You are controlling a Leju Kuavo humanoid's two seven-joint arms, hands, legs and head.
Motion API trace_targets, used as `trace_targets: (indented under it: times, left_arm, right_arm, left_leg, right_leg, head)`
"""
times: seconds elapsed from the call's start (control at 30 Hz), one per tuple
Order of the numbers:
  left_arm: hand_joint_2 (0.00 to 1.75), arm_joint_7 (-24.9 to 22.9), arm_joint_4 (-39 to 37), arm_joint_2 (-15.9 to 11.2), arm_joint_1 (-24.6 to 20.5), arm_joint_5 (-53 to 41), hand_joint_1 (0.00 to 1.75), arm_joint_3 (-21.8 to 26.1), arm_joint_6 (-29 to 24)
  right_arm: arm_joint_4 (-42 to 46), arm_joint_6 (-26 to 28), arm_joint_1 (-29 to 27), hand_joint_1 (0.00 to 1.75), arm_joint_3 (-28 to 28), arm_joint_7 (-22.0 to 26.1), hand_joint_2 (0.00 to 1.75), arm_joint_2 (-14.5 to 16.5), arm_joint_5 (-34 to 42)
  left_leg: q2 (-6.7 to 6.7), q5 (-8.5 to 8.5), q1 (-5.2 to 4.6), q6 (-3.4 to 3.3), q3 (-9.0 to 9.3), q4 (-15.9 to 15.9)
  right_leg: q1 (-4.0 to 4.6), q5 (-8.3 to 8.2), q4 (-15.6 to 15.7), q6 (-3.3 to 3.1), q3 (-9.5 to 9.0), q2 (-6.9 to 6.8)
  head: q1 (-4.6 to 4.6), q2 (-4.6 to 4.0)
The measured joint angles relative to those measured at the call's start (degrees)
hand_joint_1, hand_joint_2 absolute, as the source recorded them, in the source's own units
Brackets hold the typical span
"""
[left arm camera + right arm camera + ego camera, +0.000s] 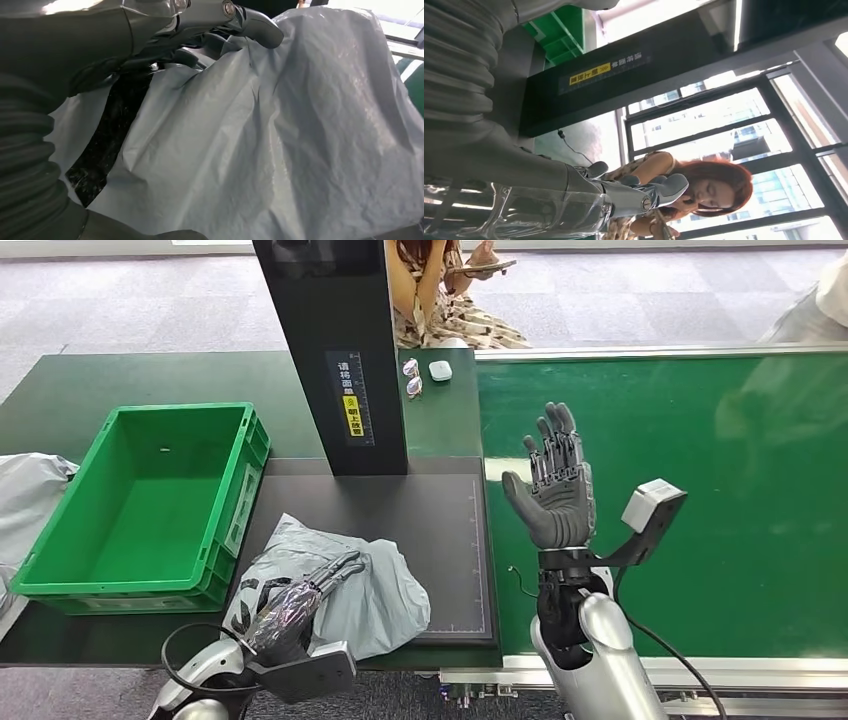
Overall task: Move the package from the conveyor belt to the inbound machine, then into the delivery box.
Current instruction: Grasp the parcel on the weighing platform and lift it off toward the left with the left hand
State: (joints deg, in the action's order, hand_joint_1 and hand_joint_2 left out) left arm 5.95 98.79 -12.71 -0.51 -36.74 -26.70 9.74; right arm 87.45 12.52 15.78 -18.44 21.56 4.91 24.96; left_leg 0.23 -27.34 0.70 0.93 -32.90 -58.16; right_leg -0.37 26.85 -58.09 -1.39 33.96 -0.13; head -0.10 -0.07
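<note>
The green plastic crate (140,505), left of the black scanner column (335,350), has only a tiny speck on its floor. The crumpled grey plastic mailer bag (345,590) lies on the black platform (440,530) before the column, right of the crate. The left hand (295,605) rests on it, fingers laid over its folds. The right hand (555,485) stands open-palmed, empty, over the green conveyor belt (700,490).

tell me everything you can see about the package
The package is a soft grey plastic mailer bag, crumpled and creased, with black printing near one end. It lies flat on the dark platform of the inbound machine, in front of its black column and just right of the green box, off the belt. The left hand rests on its near left part, fingers laid over the plastic; in the left wrist view the film looks thin and slightly glossy.
</note>
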Motion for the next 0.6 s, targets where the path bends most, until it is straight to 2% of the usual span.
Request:
trace_targets:
  times: [0.13, 0.37, 0.6]
  left_arm:
    - [1.75, 0.53, -2.02, 0.15, -2.16, 2.42, 0.0, 2.08, -2.81]
    - [1.75, 1.75, -3.51, 2.59, -5.5, 8.76, 0.0, 7.77, -9.93]
    - [1.75, -3.34, -7.52, 4.21, -6.88, 0.16, 0.0, 8.41, -10.01]
  right_arm:
    - [4.24, -0.76, -2.79, 0.0, 0.12, -0.12, 1.75, -0.07, -1.6]
    - [7.82, -1.76, -6.18, 0.0, 0.92, -0.36, 1.75, -0.1, -2.47]
    - [8.44, -4.04, -6.85, 0.0, 1.02, -0.45, 1.75, -0.1, -2.49]
  left_leg:
    - [0.01, 0.05, 0.0, 0.03, 0.0, 0.0]
    - [-0.01, 0.08, 0.0, 0.01, -0.01, -0.01]
    - [-0.02, 0.08, -0.01, 0.01, -0.01, -0.01]
  right_leg:
    - [0.0, -0.04, 0.0, -0.01, 0.0, 0.0]
    - [0.0, -0.06, 0.0, -0.01, -0.02, -0.02]
    - [-0.01, -0.05, 0.01, -0.01, -0.01, -0.02]
  head:
    - [0.0, 0.0]
    - [0.0, 0.0]
    - [-0.01, 0.0]
